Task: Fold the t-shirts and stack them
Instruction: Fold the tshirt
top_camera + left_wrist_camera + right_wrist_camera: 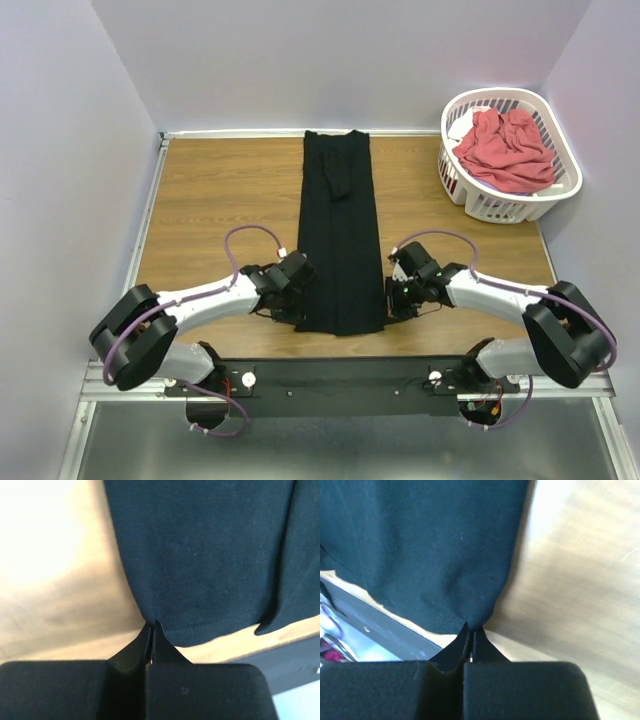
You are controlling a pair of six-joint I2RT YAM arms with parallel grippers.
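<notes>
While the black t-shirt (340,240) lies flat as a long, narrow folded strip down the middle of the wooden table (220,190), the left gripper (151,630) pinches its near-left corner, jaws pressed together on the cloth. The right gripper (471,630) pinches the near-right corner the same way. At the far right, a coral-red t-shirt (508,150) sits crumpled in a white laundry basket (560,190).

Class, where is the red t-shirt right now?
In the top view, the red t-shirt lies crumpled inside the white laundry basket at the far right corner of the table, apart from the black t-shirt.
</notes>
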